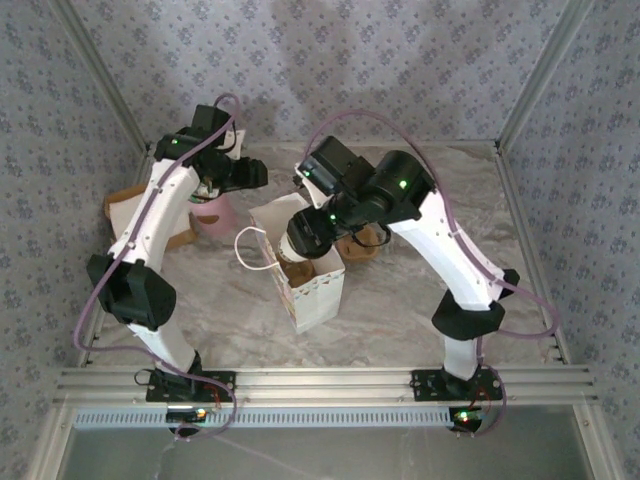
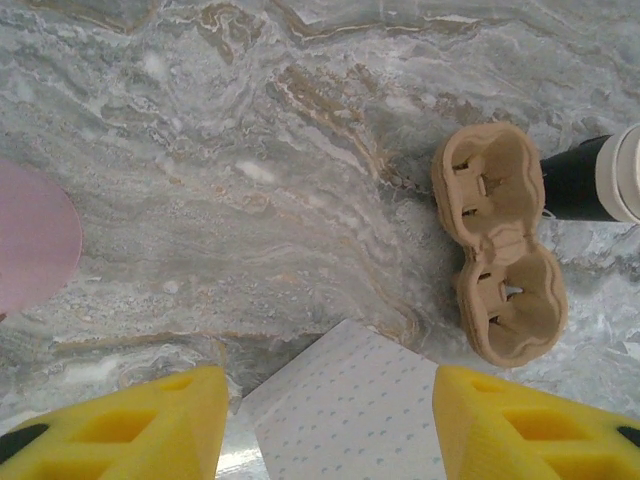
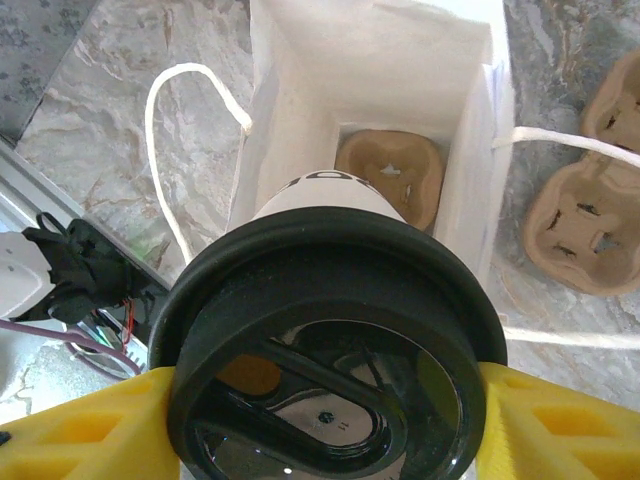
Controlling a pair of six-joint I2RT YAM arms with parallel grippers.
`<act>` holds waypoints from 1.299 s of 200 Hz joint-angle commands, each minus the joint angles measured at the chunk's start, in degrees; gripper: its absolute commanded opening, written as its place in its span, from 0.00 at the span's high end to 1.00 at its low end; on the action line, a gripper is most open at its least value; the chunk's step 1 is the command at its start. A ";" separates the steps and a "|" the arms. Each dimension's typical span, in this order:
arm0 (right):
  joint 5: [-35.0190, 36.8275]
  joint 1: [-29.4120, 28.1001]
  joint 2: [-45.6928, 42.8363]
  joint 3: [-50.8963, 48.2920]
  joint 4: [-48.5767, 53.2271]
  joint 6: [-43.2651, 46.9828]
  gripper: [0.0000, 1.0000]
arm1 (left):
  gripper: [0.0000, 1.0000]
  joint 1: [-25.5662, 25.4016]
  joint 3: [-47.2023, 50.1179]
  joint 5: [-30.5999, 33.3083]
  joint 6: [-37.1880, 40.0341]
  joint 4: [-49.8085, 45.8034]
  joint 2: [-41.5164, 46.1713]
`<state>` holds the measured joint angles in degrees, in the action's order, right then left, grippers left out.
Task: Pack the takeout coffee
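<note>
**Right gripper** (image 3: 322, 425): yellow fingers (image 3: 80, 430) are clamped on either side of the takeout coffee (image 3: 330, 290), at about lid height. This looks like a grasp, not a rest.

**Coffee:** held in the air above the open mouth of the white bag (image 3: 275, 140).
- Its long axis runs along the wrist camera's line of sight.
- The black lid faces the camera and the base points away, down into the bag.
- In the wrist view the cup's white wall recedes from the lid toward 12 o'clock.

**Bag:** upright with its mouth open.
- A pulp carrier (image 3: 392, 175) lies on its floor, at 12 to 1 o'clock from the lid, beyond the cup's base.
- The bag wall at 9 o'clock is close to the cup.

**Judgement:** the coming move is a lowering along the cup's own axis. The carrier well sits slightly toward 1 o'clock, so a small shift that way seems needed.

**Second carrier** (image 3: 590, 225): on the marble outside the bag, at 3 o'clock from it in the wrist view.

**Left gripper** (image 2: 330, 395): in the overhead view it is at roughly 10 o'clock from the bag, near the pink cup (image 1: 213, 215).
- Its fingers stand apart with a white speckled panel (image 2: 350, 430) between them.
- I cannot tell whether they pinch the panel or stand free of it.
- The right arm is the nearer one, since it already carries the cup.
</note>
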<state>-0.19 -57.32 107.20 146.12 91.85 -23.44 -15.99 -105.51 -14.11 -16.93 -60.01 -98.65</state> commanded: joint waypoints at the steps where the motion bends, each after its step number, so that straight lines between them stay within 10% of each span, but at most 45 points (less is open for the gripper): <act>1: 0.17 -0.64 1.75 1.55 9.00 0.39 0.33 | 0.44 0.17 1.80 -0.92 1.37 0.48 0.67; 260: 1.44 -4.12 -3.56 -19.09 11.16 -1.17 0.35 | 0.46 -8.18 19.96 -4.56 -3.98 11.52 6.64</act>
<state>0.64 -60.88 105.45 128.46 91.90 -23.64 -24.03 -86.46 -17.58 -20.05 -50.35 -95.48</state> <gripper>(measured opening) 0.654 0.547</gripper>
